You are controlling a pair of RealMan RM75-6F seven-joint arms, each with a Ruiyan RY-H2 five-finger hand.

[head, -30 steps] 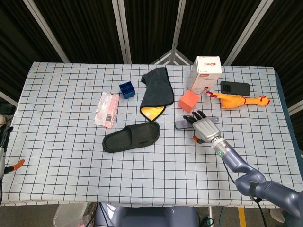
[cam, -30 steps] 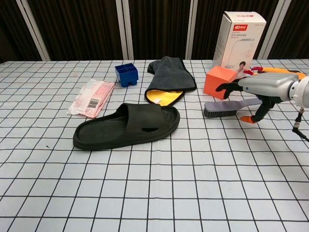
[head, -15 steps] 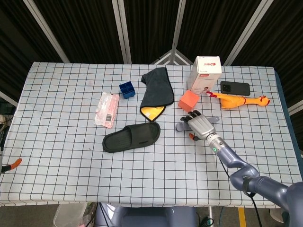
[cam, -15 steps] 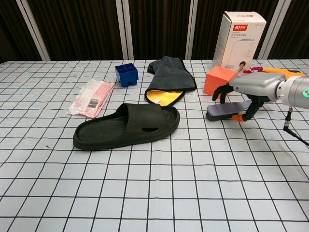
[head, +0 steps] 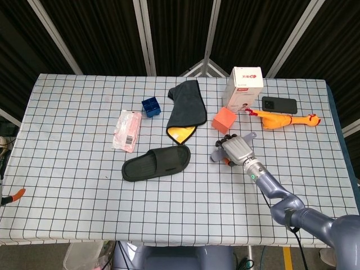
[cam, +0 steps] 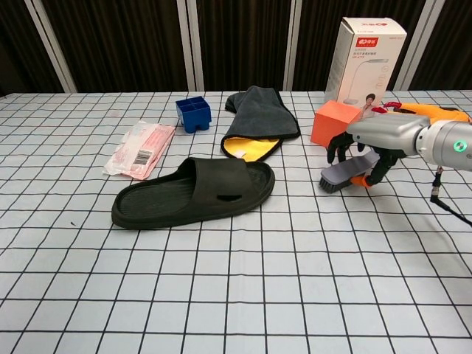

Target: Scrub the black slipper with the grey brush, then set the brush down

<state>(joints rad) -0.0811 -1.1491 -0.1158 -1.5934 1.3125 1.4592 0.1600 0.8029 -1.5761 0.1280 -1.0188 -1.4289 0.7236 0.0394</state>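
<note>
The black slipper [head: 156,163] [cam: 193,193] lies sole down near the table's middle, toe toward the right. To its right is the grey brush [head: 216,157] [cam: 339,176], bristles down and tilted. My right hand [head: 236,149] [cam: 375,137] has its fingers curled over the brush's handle and grips it, an orange fingertip [cam: 361,179] tucked under the handle. The brush is about a hand's width from the slipper's toe. Of my left hand only an orange tip [head: 13,195] shows at the table's left edge.
An orange cube [head: 224,119] [cam: 333,124] stands just behind the brush. Beyond it are a white box [head: 243,87], a phone [head: 279,104] and a rubber chicken [head: 284,119]. A dark cloth with yellow lining [head: 185,109], a blue box [head: 151,106] and a pink packet [head: 127,130] lie behind the slipper.
My right hand has slid over the brush and curled its fingers round the handle; the brush has tilted and shifted slightly away from the slipper. My left arm has drawn back slightly at the left edge.
</note>
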